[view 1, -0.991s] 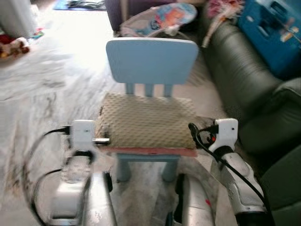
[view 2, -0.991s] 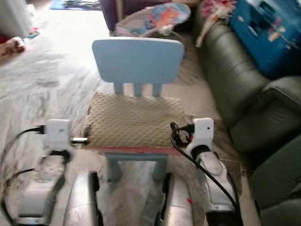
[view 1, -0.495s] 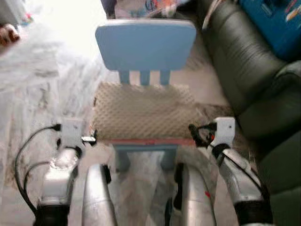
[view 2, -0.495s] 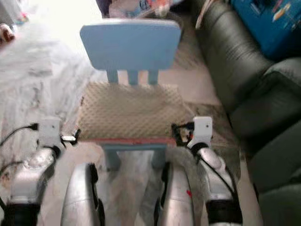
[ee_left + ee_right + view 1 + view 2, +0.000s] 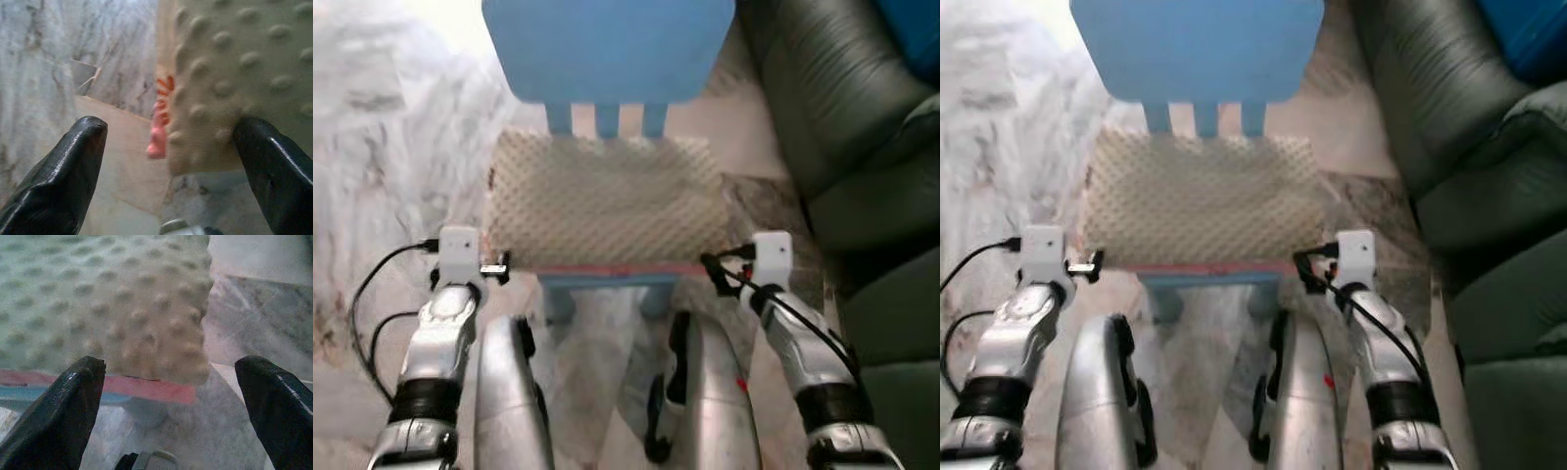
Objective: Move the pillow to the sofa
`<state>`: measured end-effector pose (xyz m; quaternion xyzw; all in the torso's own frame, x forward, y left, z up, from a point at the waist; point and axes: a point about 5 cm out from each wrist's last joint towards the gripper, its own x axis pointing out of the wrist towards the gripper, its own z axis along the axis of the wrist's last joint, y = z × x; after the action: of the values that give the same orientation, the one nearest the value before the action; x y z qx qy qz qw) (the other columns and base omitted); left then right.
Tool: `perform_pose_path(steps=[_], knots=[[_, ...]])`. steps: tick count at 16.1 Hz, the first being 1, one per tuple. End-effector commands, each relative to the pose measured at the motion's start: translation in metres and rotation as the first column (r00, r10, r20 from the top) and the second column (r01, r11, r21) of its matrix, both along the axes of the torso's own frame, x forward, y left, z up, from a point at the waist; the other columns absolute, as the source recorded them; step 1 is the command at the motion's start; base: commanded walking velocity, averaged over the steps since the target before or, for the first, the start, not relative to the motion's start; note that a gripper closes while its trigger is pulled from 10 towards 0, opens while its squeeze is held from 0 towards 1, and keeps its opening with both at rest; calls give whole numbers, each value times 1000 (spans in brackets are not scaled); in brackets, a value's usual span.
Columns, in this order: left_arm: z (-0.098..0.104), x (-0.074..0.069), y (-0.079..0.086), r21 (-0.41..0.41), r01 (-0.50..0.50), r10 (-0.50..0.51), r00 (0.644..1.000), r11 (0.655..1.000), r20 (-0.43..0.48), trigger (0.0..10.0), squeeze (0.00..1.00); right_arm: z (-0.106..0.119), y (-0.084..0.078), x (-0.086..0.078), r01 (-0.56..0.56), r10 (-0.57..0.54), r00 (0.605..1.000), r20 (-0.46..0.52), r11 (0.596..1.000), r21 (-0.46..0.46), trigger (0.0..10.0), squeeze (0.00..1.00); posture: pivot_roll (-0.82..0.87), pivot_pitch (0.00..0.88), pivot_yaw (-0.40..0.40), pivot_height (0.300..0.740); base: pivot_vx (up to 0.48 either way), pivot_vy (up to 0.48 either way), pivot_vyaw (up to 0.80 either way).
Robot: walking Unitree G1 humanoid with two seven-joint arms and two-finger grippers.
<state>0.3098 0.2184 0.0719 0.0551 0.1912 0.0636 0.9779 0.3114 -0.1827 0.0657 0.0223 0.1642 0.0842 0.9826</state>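
Lying flat on the blue chair (image 5: 607, 44), pillow (image 5: 602, 201) long axis crosswise, both end effectors (image 5: 171, 161) (image 5: 171, 396) spread open.

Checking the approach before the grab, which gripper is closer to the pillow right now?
Left. The left gripper has one finger touching the pillow at its near left corner; the right gripper hangs open just short of the near right corner.
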Motion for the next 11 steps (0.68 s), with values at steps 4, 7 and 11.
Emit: perform_pose_path(steps=[4,7,11], knots=[[2,14,-4,16,-10,9,998,1000,63,10000,0,-6,4,8,-2,2,1000,15,1000,0,10000,992,-45,393,-92,552,0,0,0],[8,25,-5,10,-29,28,992,1000,120,10000,0,-11,9,12,-18,19,1000,23,999,-34,10000,0,-44,399,-95,552,0,0,0],[7,26,-10,-19,-28,30,991,999,131,10000,0,-15,14,14,2,-2,1000,21,1000,-21,10000,0,-28,400,-92,552,0,0,0]])
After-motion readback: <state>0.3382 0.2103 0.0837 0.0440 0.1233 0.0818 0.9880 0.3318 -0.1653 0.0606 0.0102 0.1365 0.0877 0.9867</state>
